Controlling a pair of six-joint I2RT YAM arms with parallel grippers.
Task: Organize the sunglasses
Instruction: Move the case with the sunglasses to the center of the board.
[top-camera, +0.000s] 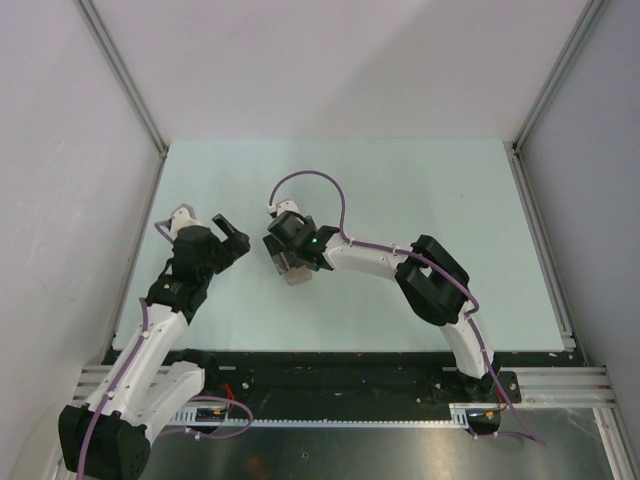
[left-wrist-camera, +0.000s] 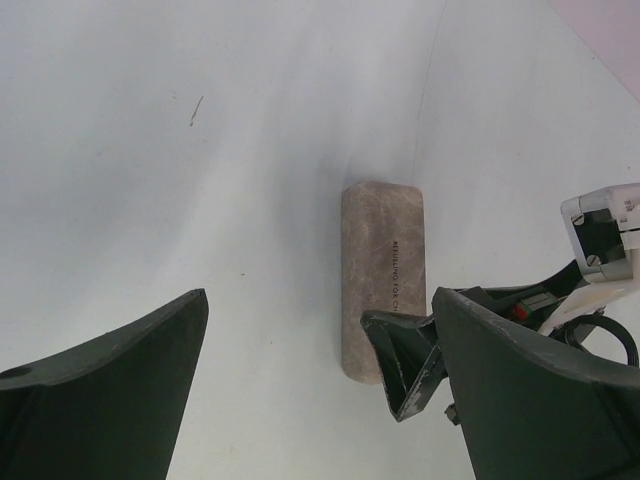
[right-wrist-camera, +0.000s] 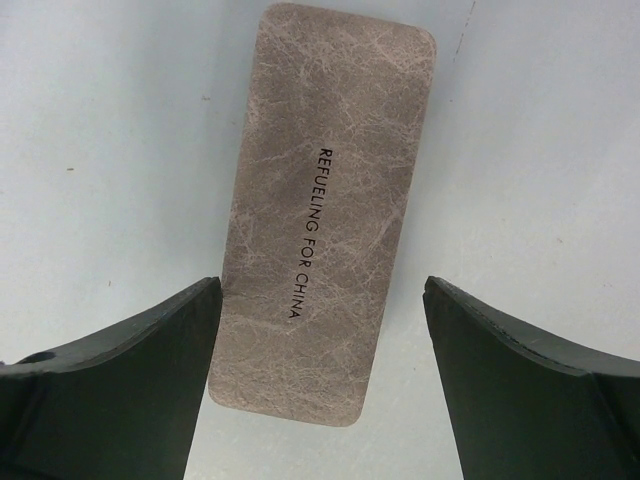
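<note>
Seeing wide-open jaws on both: we note the right pincer (right-wrist-camera: 320, 290) straddling the grey-beige case (right-wrist-camera: 325, 200) on the surface (right-wrist-camera: 100, 150), gripping nothing; left pincer (left-wrist-camera: 320, 297) empty, nearby.

We see a pale mint-green table (top-camera: 420, 180) filling the middle of the top view, closed in by plain matte panels. There is a white back wall (top-camera: 340, 60) at twelve o'clock, a white left wall (top-camera: 60, 150) at nine o'clock and a greyer, faintly lavender right wall (top-camera: 600, 220) at three o'clock. Aluminium posts (top-camera: 125, 78) rise at the far corners, at eleven and one o'clock. At six o'clock a black strip (top-camera: 330, 372) borders the table, then a silver rail (top-camera: 340, 424) and a grey metal plate (top-camera: 400, 455). We find the light soft and even, the shadows faint.
</note>
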